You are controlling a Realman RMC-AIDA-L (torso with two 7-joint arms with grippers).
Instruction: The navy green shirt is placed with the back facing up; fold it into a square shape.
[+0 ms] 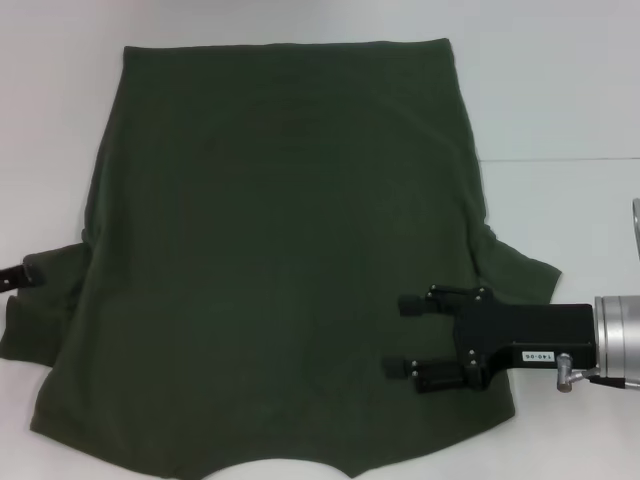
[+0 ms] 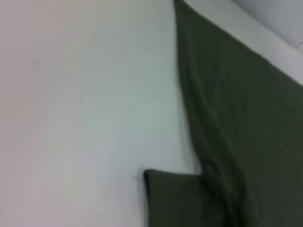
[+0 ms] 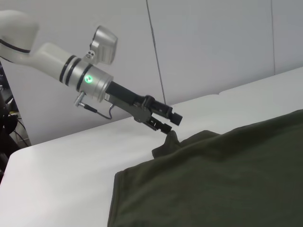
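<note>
The navy green shirt (image 1: 270,250) lies flat with its plain back up and its collar at the near edge. My right gripper (image 1: 393,337) is open over the shirt's near right part, beside the right sleeve (image 1: 520,275), with its fingers pointing left and nothing between them. Only the tip of my left gripper (image 1: 10,276) shows at the left edge, at the left sleeve (image 1: 40,300). In the right wrist view the left gripper (image 3: 171,124) sits right at a raised peak of that sleeve (image 3: 170,138).
The shirt rests on a white table (image 1: 560,90) with a seam line (image 1: 560,159) on the right. In the left wrist view, bare table (image 2: 85,118) lies beside the shirt's side edge (image 2: 227,104) and sleeve (image 2: 175,198).
</note>
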